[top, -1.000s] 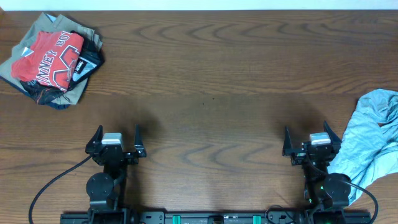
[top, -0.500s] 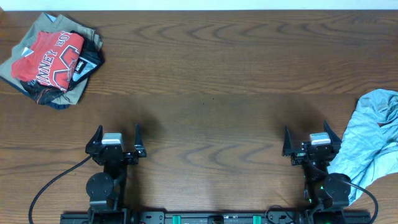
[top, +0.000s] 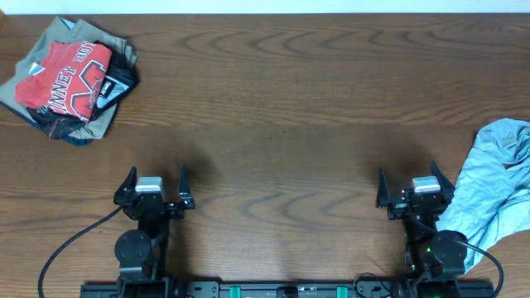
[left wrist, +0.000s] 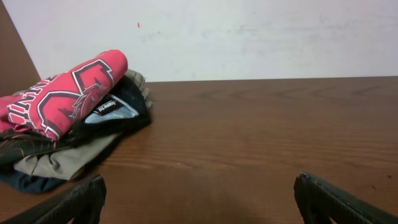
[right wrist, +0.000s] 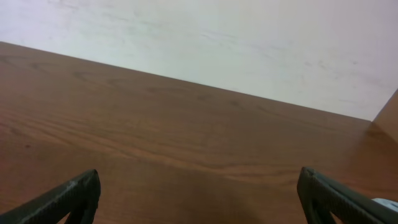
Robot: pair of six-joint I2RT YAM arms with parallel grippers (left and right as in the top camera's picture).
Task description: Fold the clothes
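wooden table [top: 298, 91], crumpled clothes [top: 494, 186] beside right tool [top: 407, 186], spread wide

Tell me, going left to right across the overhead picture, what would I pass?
pile of clothes with red on top → left fingers, open → right fingers, open → crumpled pale blue-grey garment at the right edge

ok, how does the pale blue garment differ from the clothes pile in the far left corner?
The pale blue garment is one plain piece; the pile stacks several, with a red lettered shirt on top. The garment lies loose and crumpled at the right edge, on the near side; the pile is a compact bundle at the far left corner. Both rest on the table.
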